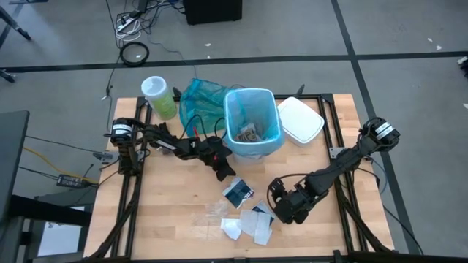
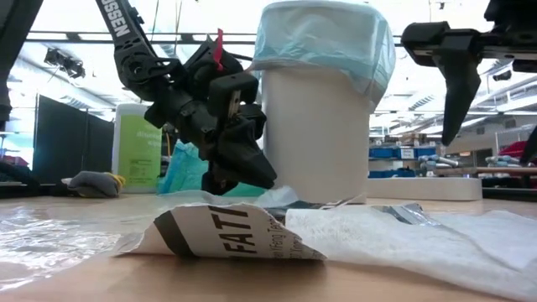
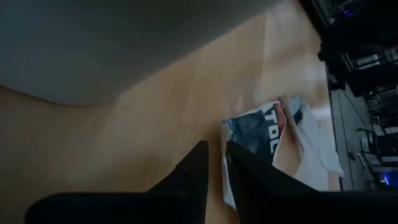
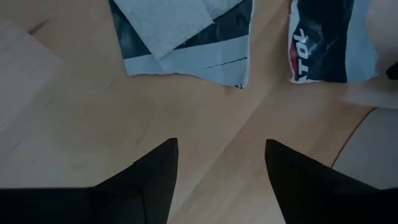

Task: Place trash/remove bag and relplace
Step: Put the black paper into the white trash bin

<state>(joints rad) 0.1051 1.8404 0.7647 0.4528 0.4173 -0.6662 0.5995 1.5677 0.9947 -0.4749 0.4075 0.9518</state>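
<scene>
The white bin [image 1: 252, 126] stands at the table's far middle, lined with the light-blue bag [image 2: 327, 42], whose edge is folded over the rim; some scraps lie inside. More trash lies on the table near the front: a dark printed packet [image 1: 238, 192], white paper [image 1: 256, 223] and clear plastic [image 1: 215, 210]. My left gripper [image 1: 224, 172] hovers slightly open, slanting down, just on the bin's near side, with the dark packet [image 3: 258, 127] ahead of it. My right gripper [image 1: 281, 212] is open above bare wood beside the scraps [image 4: 180, 31], holding nothing.
A teal-green plastic bag [image 1: 201, 98] and a green bottle [image 1: 159, 96] sit left of the bin at the far edge. A white lid [image 1: 300, 119] lies right of the bin. Bare wood lies at the near left of the table [image 1: 168, 212].
</scene>
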